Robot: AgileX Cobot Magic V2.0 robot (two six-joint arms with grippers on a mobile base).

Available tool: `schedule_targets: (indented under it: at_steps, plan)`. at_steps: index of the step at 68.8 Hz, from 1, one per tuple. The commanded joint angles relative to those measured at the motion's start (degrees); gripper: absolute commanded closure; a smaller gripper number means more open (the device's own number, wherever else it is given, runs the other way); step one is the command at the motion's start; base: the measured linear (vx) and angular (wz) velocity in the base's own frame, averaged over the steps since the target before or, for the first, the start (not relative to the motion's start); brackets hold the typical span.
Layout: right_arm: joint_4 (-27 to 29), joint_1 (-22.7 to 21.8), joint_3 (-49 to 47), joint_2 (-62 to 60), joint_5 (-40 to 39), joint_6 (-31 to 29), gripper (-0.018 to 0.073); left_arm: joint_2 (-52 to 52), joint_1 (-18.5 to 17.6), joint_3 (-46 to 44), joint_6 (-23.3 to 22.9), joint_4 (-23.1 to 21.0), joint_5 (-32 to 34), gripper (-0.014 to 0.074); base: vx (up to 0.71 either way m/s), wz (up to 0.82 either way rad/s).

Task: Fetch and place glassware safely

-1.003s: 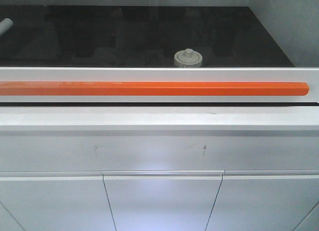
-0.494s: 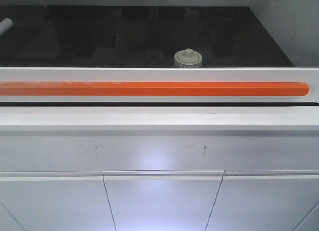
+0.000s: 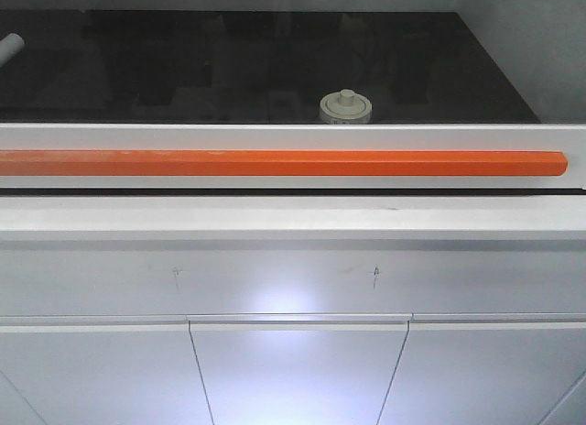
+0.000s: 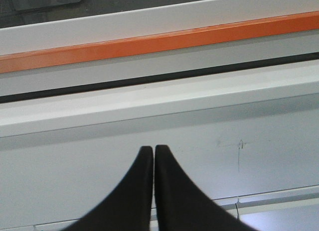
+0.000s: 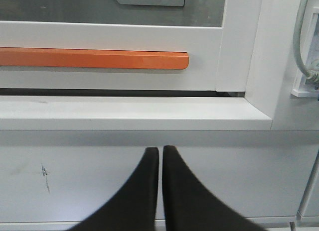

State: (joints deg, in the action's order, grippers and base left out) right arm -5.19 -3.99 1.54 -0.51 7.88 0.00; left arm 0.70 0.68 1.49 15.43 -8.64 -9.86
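Front view, left to right
- Pale tube (image 3: 9, 48): a stub at the far left edge, lying over the dark surface; most of it is out of frame.
- Tabletop (image 3: 183, 68): glossy black and wide, set back inside a white enclosure, with dim reflections across it.
- Jar (image 3: 345, 107): stands on the tabletop right of centre, at its near edge, just behind the white rail (image 3: 275, 136). Only the round cream lid with its small central knob shows. The rail hides the body.
- Orange bar (image 3: 275, 163): a long horizontal handle fixed to the face of the rail. It runs from the left edge almost to the right side.
- Sill (image 3: 275, 219): a white ledge below the rail, with a thin dark slot between the two.
- Front panel (image 3: 275, 278): plain white, with two small pencil marks (image 3: 375, 275), one left and one right of centre.
- Cabinet doors (image 3: 298, 370): white, below the panel, with a bright glare patch at the centre.
- Side wall (image 3: 540, 49): pale grey, closing the enclosure on the right.

Wrist views
- Left gripper (image 4: 153, 150): black fingers pressed together, holding nothing. It points at the front panel below the sill, well apart from the jar.
- Right gripper (image 5: 160, 150): black fingers together with only a hairline gap, also empty. It faces the panel near the right end of the orange bar.
- Upright post (image 5: 249, 42): a white frame member right of the bar.
- Cable (image 5: 300, 42): grey, hanging at the far right.
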Motion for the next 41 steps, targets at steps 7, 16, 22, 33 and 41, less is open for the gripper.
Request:
schedule_targets:
  at_steps: [7,16,22,33,41]
  plan:
    - [-0.57,-0.28,1.11,-0.51,-4.29,-0.32,0.0563,0.69,0.19,1.77,-0.08,-0.41,4.01,0.0594,0.0,0.0]
    - [-0.64,-0.28,1.11,-0.51,-4.72,-0.32,0.0563,0.69,0.19,1.77,-0.08,-0.41,4.01,0.0594,0.0,0.0]
    - [-2.16,-0.34,1.11,-0.51,-4.78,-0.6,0.0563,0.69,0.19,1.77,-0.08,-0.48,4.13,0.0594,0.0,0.0]
    - [-2.3,-0.34,1.11,-0.51,-6.02,-0.54,0.0563,0.69,0.19,1.77,-0.21,-0.93,6.53,0.0594,0.0,0.0]
    - [-2.24,-0.34,1.11,-0.51,-10.54,-0.5,0.0563,0.69,0.19,1.77,-1.76,-3.58,11.75,0.0594,0.0,0.0]
